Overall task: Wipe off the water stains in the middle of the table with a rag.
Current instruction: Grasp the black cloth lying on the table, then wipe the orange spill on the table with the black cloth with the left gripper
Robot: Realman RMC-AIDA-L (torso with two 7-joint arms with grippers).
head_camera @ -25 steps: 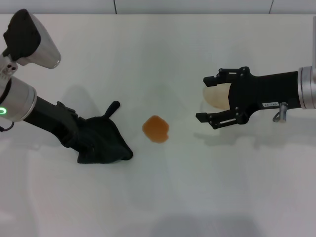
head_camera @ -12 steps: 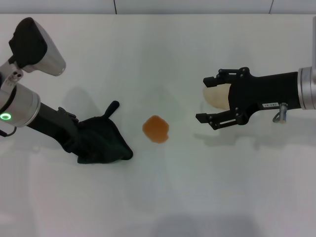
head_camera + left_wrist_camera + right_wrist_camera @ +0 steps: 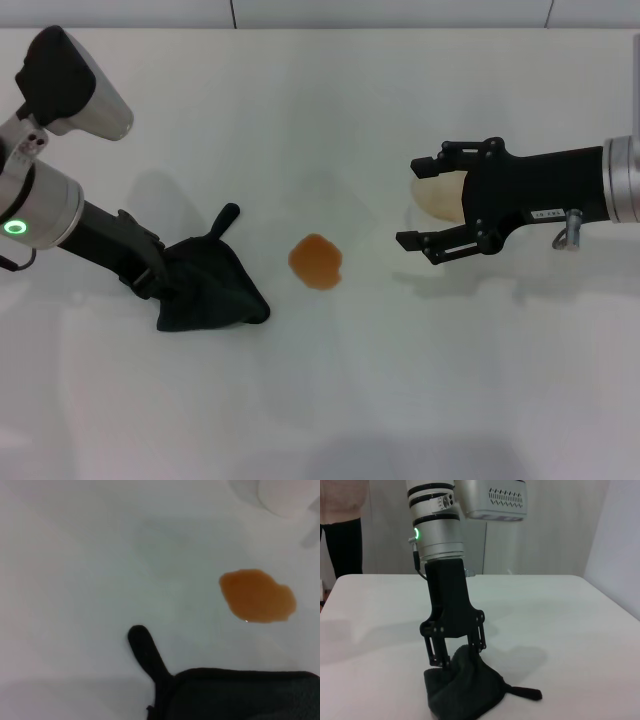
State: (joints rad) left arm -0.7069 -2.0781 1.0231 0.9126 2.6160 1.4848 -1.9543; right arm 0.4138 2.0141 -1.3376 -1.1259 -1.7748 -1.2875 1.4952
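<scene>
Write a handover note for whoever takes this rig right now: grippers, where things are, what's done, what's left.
Left gripper: down on the rag, jaws starting to close on the cloth.
Right gripper: open, hovering near a cup, holding nothing.
Water stains: one orange blotch mid-table, between rag and right gripper, not touched by the rag.
Done: rag reached.
Left: grip the rag, drag it over the blotch and wipe.

We see the table (image 3: 330, 400), white and smooth; on it the rag (image 3: 208, 290) lies bunched, the water stains (image 3: 316, 261) just beside it, a paper cup (image 3: 437, 195) well apart.
</scene>
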